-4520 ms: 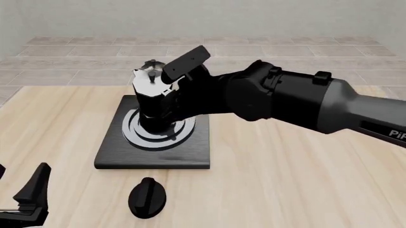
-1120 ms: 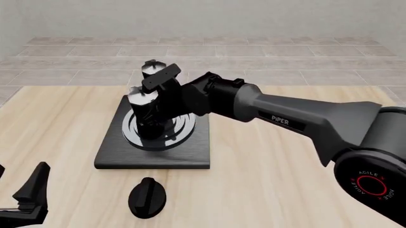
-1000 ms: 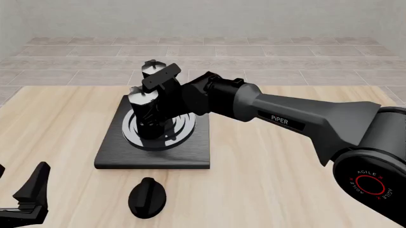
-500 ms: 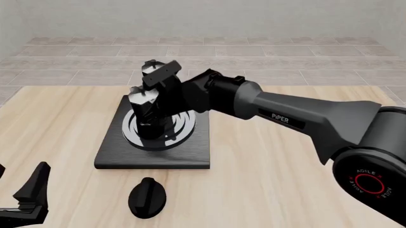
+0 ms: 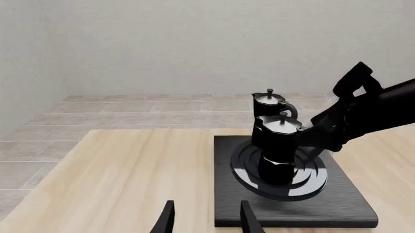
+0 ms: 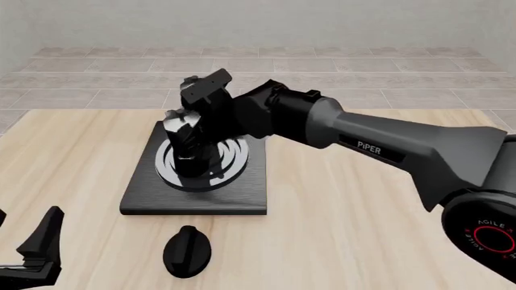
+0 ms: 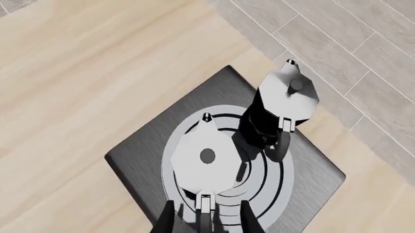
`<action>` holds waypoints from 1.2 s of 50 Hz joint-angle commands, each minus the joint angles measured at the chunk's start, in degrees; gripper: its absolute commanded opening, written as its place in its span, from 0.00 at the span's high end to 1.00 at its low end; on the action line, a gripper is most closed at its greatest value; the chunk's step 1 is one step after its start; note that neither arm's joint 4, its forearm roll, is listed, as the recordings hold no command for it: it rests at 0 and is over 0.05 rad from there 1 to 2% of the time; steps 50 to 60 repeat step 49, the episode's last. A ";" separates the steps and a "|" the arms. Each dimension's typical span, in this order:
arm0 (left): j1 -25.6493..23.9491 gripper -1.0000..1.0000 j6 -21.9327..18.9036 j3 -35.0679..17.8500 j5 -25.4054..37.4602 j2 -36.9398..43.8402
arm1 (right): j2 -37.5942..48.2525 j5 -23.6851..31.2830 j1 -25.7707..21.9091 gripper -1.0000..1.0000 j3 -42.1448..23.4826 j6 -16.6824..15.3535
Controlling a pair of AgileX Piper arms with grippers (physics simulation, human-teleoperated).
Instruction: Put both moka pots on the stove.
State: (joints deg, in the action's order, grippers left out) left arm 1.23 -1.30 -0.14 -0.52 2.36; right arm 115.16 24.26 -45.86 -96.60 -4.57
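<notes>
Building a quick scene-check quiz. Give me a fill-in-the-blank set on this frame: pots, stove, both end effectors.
1. Both moka pots, the nearer pot and the farther pot, stand on the ____.
2. The number of pots standing upright is ____.
3. The right end effector has its fingers on either side of the nearer pot's ____.
4. The left end effector is open and holds ____.

Missing words: stove; two; handle; nothing
</notes>
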 commanded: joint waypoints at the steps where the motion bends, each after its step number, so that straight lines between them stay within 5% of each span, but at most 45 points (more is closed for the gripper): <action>1: -0.01 0.00 -0.25 0.07 -0.17 0.07 | -2.82 1.60 0.44 0.00 0.71 -0.65; 19: 0.24 0.00 -0.43 -0.02 0.67 -1.18 | -14.85 0.41 1.59 0.00 10.83 -1.90; 31: -0.10 0.00 -0.60 0.02 1.05 -1.60 | -26.89 -5.05 2.38 0.00 23.64 3.19; 43: -0.28 0.00 -0.70 0.02 1.23 -1.69 | -37.49 -7.17 3.03 0.00 32.85 3.36; 60: -0.38 0.00 -0.77 -0.03 1.25 -1.60 | -41.89 -7.53 2.53 0.00 35.88 4.67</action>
